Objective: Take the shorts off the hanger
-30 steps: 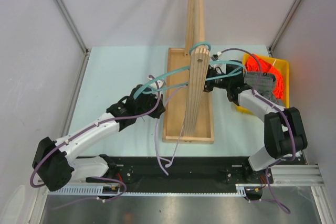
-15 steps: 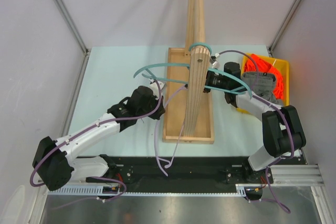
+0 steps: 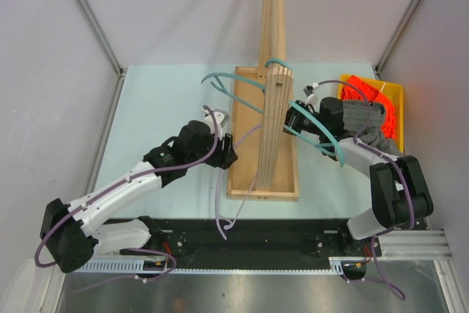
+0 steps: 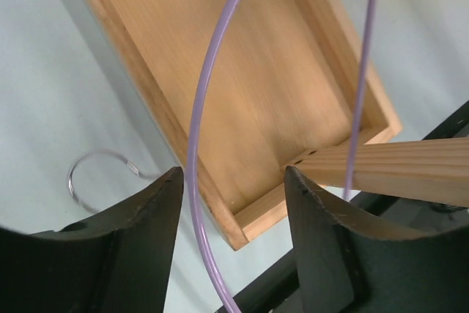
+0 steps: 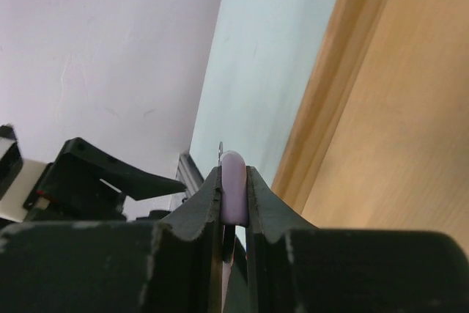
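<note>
The orange-red shorts point(image 3: 364, 91) and the dark grey shorts point(image 3: 363, 116) lie bunched in a yellow bin point(image 3: 396, 94) at the right. A teal hanger point(image 3: 236, 95) hangs by its hook round the wooden post point(image 3: 272, 34), with nothing on it. My left gripper point(image 3: 227, 153) point(image 4: 234, 207) is open over the near left corner of the wooden base point(image 4: 242, 100). A thin purple line point(image 4: 196, 144) runs between its fingers. My right gripper point(image 3: 297, 117) point(image 5: 233, 175) is shut on a small rounded lilac piece point(image 5: 234, 181) right of the post, by the hanger's right arm.
The wooden base tray point(image 3: 245, 181) fills the table's middle, its post rising toward the camera. A metal wire hook point(image 4: 91, 177) hangs over the pale green table left of the base. Grey walls close in both sides, and the black rail runs along the near edge.
The teal hanger has swung round the post, its left end going back and its right end coming forward. My left gripper opened. My right gripper closed.
</note>
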`<state>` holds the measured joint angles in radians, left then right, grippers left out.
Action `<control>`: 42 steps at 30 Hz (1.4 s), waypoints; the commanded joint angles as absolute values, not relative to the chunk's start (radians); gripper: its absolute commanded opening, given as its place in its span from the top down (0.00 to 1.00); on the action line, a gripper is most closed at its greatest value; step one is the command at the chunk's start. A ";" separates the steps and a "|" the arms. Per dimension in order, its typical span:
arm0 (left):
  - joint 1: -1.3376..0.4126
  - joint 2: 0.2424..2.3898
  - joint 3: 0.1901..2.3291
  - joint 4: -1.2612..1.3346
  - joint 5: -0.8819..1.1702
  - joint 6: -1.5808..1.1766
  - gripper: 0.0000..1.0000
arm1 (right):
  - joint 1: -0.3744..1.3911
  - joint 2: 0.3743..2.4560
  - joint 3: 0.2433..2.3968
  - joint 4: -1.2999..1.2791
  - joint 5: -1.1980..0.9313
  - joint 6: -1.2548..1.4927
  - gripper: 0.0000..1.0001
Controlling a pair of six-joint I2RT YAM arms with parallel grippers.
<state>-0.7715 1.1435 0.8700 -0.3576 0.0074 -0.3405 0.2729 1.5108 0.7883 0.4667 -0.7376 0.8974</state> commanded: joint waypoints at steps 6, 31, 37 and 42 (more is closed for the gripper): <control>-0.647 0.925 0.859 -0.321 0.095 -0.437 0.32 | 0.109 1.358 0.746 0.601 -0.736 0.989 1.00; -0.601 0.563 0.689 -0.405 0.132 -0.520 0.29 | -0.569 1.046 1.070 0.772 -0.566 1.350 1.00; -0.601 0.548 0.683 -0.417 0.123 -0.506 0.29 | -0.549 1.072 1.204 0.825 -0.486 1.367 1.00; -0.601 0.543 0.677 -0.414 0.120 -0.503 0.29 | -0.471 1.130 1.287 0.936 -0.534 1.324 1.00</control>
<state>-0.6083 0.5491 0.6823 -0.4297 0.1123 -0.4988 -0.5224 1.0950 1.2121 0.7971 -0.5419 1.3273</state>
